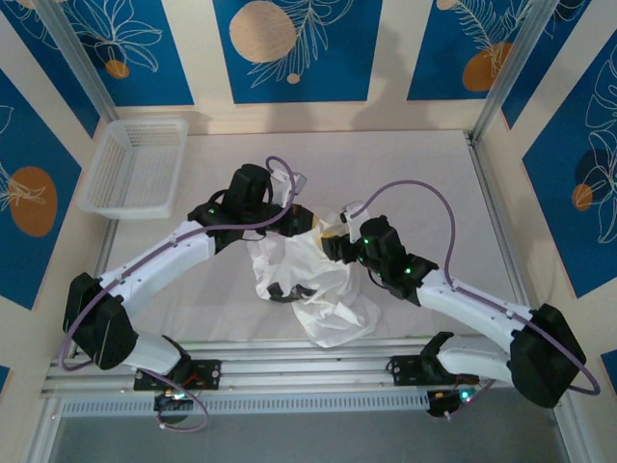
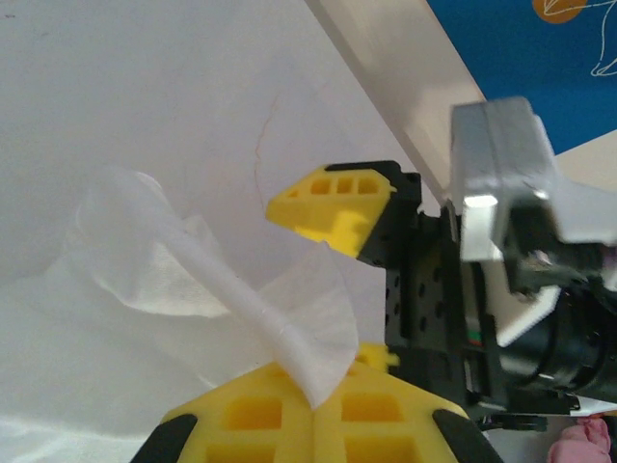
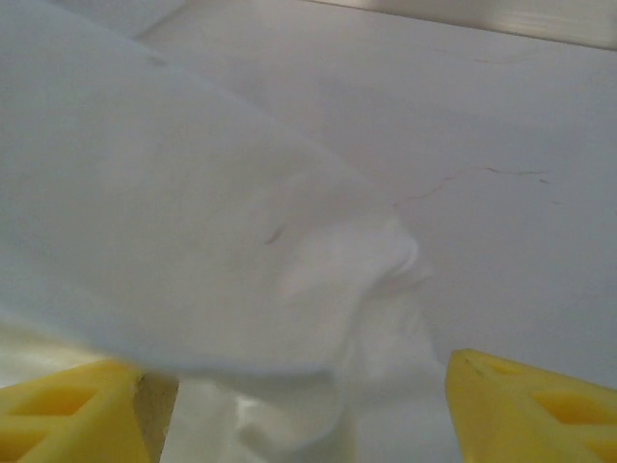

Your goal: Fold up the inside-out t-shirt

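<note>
Overhead view of a white bench [image 1: 415,174] with two robot arms reaching inward from the near edge. A white t-shirt [image 1: 318,289] lies bunched in a wrinkled heap at the middle of the bench, between the arms. Its long axis runs from the grippers at its far end back toward the arm bases, drifting slightly right.

The left gripper [image 1: 301,222] is closed tight, pinching a narrow twisted fold of the shirt at the heap's far end, shown close up in the left wrist view. The right gripper [image 1: 336,237] sits just beside it, to its right. Its yellow fingers [image 3: 525,405] stand wide apart, with loose cloth draped between them but not clamped, so it holds nothing.

The bulk of the shirt lies below and nearer the bases than both grippers. The free right gripper is probably best placed to take a second hold, though the bunched layers hide the hems and sleeves.

A white mesh basket [image 1: 135,166] sits well apart at the far left corner, out of the way.
</note>
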